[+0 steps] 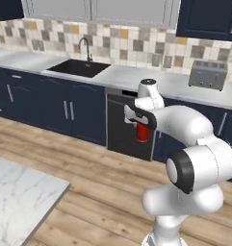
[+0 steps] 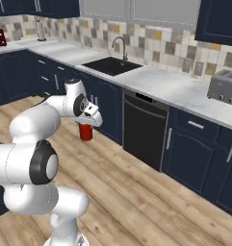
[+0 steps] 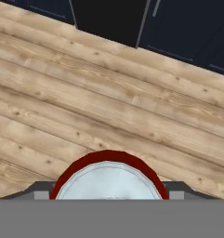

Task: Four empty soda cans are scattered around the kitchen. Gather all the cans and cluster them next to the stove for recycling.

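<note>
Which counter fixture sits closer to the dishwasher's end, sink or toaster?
The sink, set in the counter just left of the dishwasher; the toaster stands farther right.

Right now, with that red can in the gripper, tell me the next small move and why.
Probably carry the red can on, holding it upright, while the base turns to look for the stove. The gripper holds the can in the air above the wood floor, in front of the dishwasher. The counter here has a sink and a toaster, but no stove in view.
</note>
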Controlling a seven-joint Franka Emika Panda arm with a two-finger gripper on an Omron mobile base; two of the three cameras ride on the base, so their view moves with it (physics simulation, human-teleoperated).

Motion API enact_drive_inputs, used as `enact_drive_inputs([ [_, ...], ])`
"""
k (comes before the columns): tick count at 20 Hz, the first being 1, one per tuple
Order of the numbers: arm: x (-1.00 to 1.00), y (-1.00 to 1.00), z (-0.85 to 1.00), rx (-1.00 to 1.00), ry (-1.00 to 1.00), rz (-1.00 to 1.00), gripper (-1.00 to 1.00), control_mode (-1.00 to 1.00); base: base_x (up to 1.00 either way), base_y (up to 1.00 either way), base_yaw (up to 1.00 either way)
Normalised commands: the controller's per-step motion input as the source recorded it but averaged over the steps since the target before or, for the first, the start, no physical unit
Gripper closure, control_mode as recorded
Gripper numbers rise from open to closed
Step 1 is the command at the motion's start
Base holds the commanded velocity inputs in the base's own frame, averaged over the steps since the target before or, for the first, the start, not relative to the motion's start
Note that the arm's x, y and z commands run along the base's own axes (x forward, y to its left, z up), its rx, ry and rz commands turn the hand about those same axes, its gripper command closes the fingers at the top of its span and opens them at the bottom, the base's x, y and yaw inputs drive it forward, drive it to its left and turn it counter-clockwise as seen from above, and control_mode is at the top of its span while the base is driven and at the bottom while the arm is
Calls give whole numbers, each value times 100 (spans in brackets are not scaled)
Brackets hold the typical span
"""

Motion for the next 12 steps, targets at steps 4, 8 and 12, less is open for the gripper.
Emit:
enact_drive_inputs([
  [4, 0, 0, 0, 0, 0, 0, 100, 100, 75, -3, 0],
  [8, 0, 0, 0, 0, 0, 0, 100, 100, 75, 0, 2],
  [12, 0, 0, 0, 0, 0, 0, 100, 100, 75, 0, 4],
])
